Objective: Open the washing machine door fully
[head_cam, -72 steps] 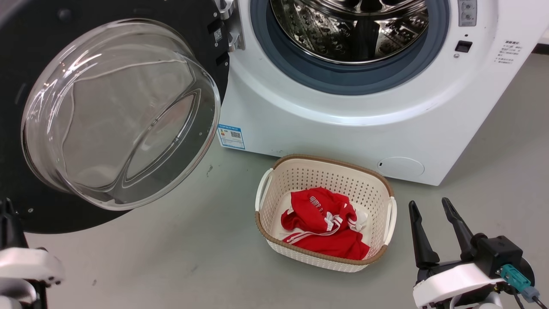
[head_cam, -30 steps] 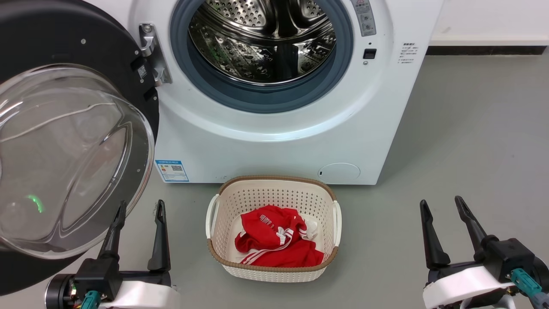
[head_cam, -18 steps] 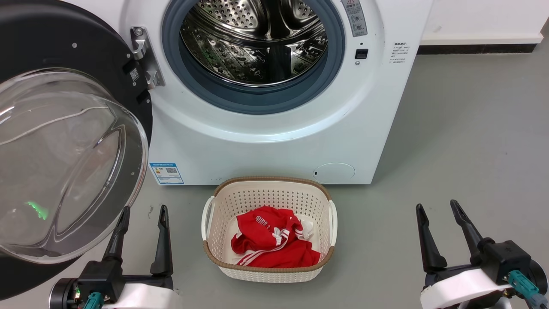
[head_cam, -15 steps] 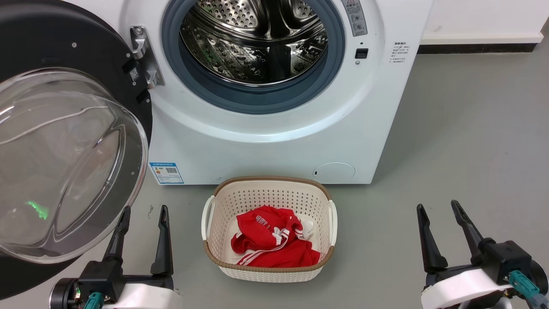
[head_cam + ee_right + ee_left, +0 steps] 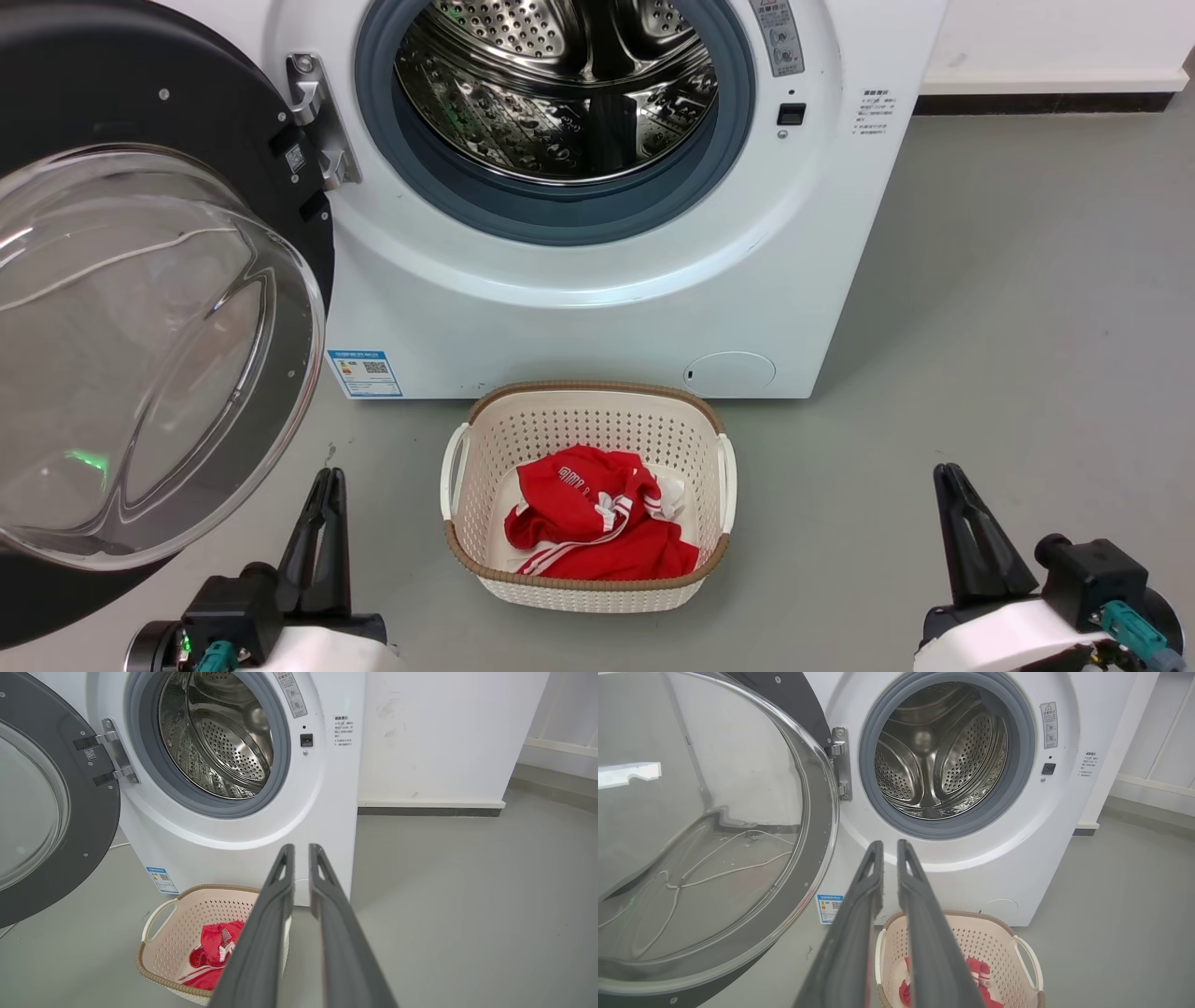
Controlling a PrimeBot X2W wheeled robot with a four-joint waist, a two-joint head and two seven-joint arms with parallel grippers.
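Observation:
The white washing machine [image 5: 579, 308] stands ahead with its steel drum [image 5: 560, 84] exposed. The washing machine door [image 5: 93, 84], a black disc with a clear glass bowl [image 5: 140, 355], hangs swung out wide to the left on its hinge [image 5: 313, 112]. My left gripper [image 5: 327, 478] is low at the left, shut on nothing, just below and right of the door's lower edge and apart from it. My right gripper [image 5: 949, 471] is low at the right over bare floor, also shut and empty. The left wrist view shows the left gripper [image 5: 890, 843] pointing at the machine front beside the door [image 5: 784, 700]. In the right wrist view the right gripper [image 5: 302, 847] points at the machine [image 5: 233, 854].
A cream perforated basket [image 5: 588, 387] holding a red garment [image 5: 597, 523] sits on the grey floor right in front of the machine, between my two grippers. A white wall with a dark skirting [image 5: 1046, 101] runs behind on the right. A white cable [image 5: 119, 845] lies on the floor left of the machine.
Both grippers have gone from open to shut and sit a little lower in the head view. The earlier shift of the whole picture was the camera turning. The door stays swung out.

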